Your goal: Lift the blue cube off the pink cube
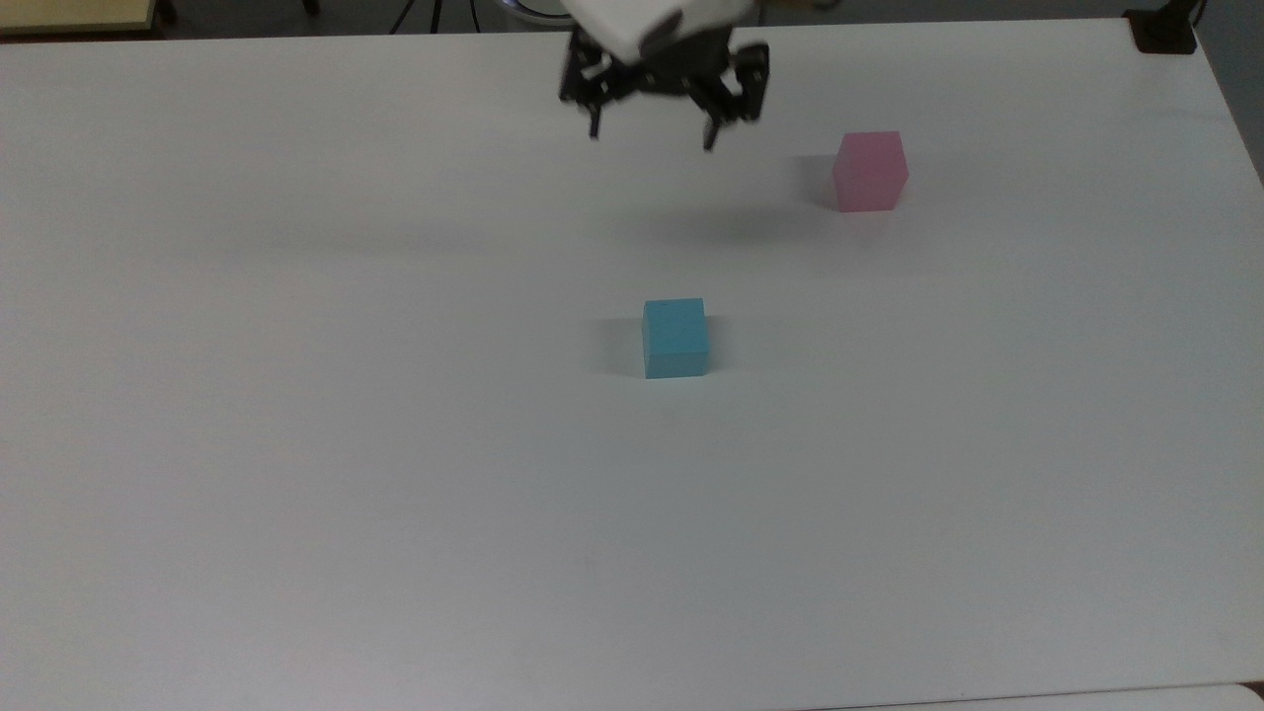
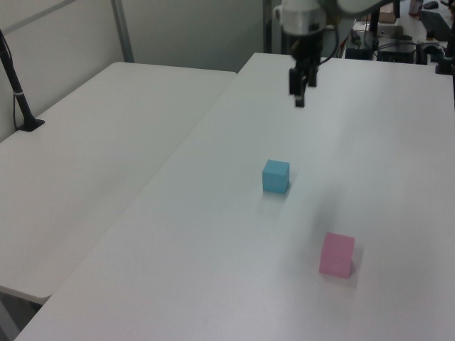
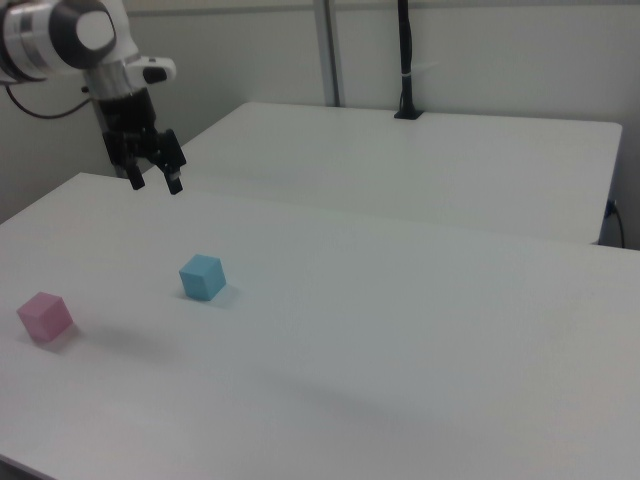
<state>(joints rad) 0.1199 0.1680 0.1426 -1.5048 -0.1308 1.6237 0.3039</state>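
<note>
Separation looks complete: the small matte light blue cube (image 1: 675, 338) sits alone on the white table (image 1: 296, 494), well apart from the small matte pale pink cube (image 1: 869, 171) farther back, and beyond them the black two-finger gripper (image 1: 651, 131) hangs high, jaws spread and empty, nothing apparently left to do.

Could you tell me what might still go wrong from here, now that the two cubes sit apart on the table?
1. The small matte light blue cube rests alone on the white table, so a low sweep of the arm across the middle could knock it.
2. The small matte pale pink cube lies near the open, empty hand in the top view, so a sideways move at low height might nudge it.
</note>
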